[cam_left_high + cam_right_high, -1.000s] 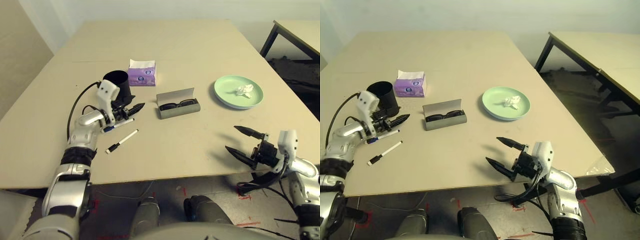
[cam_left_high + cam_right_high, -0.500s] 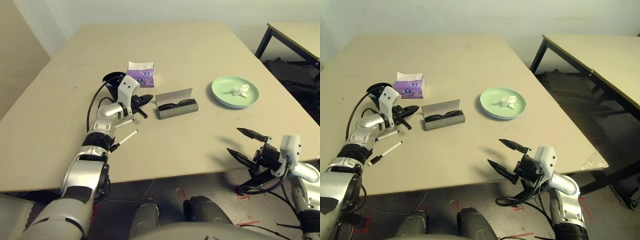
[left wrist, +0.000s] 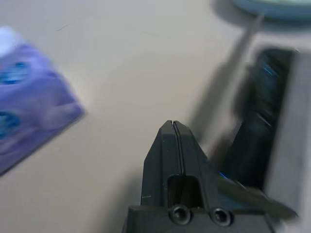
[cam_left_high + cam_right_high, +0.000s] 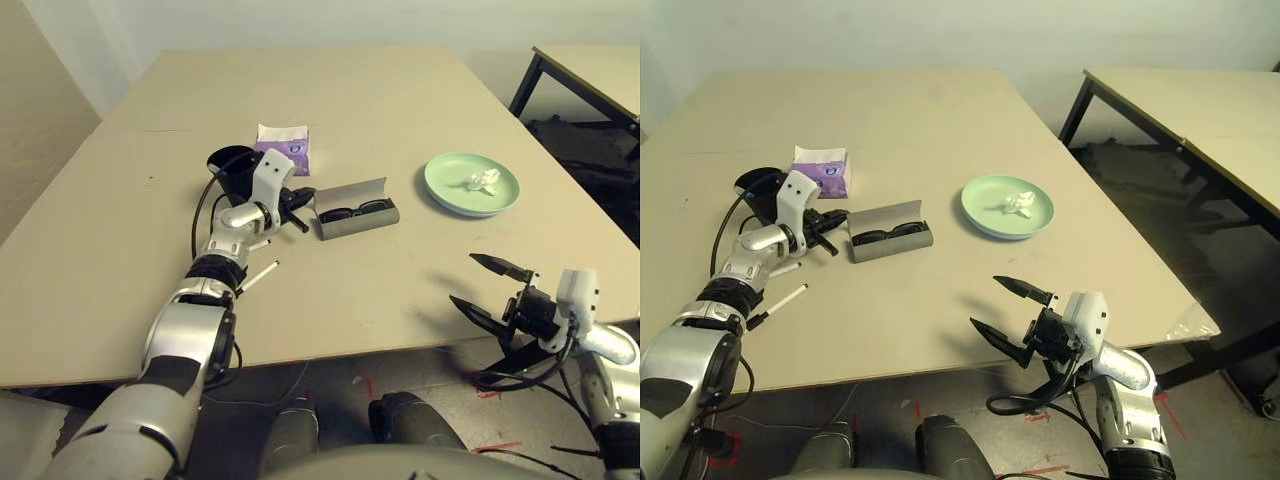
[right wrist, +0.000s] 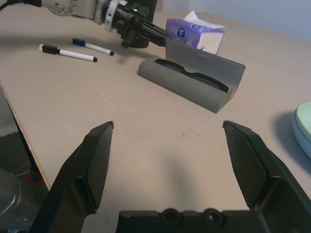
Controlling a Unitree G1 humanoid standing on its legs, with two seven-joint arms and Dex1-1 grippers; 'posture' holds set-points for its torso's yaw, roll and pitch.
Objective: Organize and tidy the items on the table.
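We have our left fingers (image 3: 176, 160) closed together beside the open end of the grey glasses case (image 4: 360, 222), whose lid is up with the black sunglasses (image 4: 355, 210) inside; the black cup (image 4: 228, 172) and the purple tissue pack (image 4: 290, 147) are near those fingers, and the two white markers (image 5: 73, 54) (image 5: 99, 48) lie on the tabletop (image 4: 330, 300) on our body's side of them. Our right fingers (image 4: 487, 290) stand wide open and empty over the tabletop's near part, with the green plate (image 4: 445, 190), holding the crumpled white tissue (image 4: 483, 180), well beyond them.
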